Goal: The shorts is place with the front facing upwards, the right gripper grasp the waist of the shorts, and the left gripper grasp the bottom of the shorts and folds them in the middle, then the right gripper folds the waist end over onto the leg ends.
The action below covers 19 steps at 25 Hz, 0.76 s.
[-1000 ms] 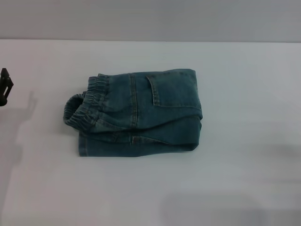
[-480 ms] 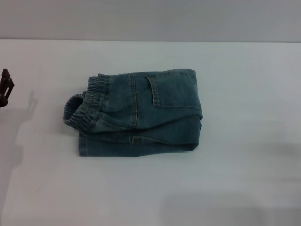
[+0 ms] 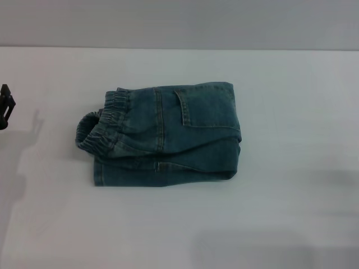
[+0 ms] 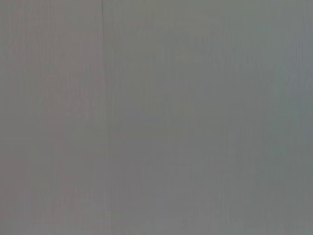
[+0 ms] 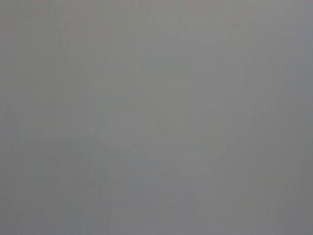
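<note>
Now you see the white table as the largest thing, and the shorts lie on it a little left of its middle. They are folded into a compact packet. The waist lies on top at the packet's left side, its ruched band a bit open so the dark lining shows, and a stitched pocket faces up near the far edge. The leg ends are under the upper layers, so you cannot see them clearly. Compared with a second ago, the packet has not moved, while the left gripper has barely moved at the table's left edge, well apart from the shorts. Whether its claw is wide or narrow, you cannot tell. The right gripper is not visible. To my judgement both folds are done and the arms are almost still.
</note>
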Available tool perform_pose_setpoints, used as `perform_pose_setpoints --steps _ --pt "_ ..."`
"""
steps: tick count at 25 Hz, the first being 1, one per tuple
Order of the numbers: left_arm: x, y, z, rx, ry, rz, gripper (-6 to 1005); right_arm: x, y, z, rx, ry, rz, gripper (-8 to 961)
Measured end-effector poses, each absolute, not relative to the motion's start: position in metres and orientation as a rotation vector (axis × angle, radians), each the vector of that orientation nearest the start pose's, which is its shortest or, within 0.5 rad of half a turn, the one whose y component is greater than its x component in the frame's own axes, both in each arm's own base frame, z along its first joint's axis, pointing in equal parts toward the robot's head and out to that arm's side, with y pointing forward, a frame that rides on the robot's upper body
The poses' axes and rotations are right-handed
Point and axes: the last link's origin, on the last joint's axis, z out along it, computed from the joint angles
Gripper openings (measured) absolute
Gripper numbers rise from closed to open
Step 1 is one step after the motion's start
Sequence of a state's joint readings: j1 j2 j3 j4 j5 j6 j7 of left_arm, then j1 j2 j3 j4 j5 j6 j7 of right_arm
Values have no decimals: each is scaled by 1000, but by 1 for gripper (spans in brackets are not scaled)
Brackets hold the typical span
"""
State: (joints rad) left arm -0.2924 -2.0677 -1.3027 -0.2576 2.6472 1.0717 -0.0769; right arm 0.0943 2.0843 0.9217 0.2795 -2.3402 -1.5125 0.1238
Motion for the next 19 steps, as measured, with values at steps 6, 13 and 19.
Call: perform_pose_setpoints --steps 6,13,19 --pt "-371 305 13 -1457 -584 -548 793 356 222 14 -1329 473 804 776" --pt "-370 305 13 -1464 -556 -524 793 356 225 17 -1319 471 804 776" --pt "-369 307 13 -1463 -551 -525 793 357 227 17 -1316 473 799 776"
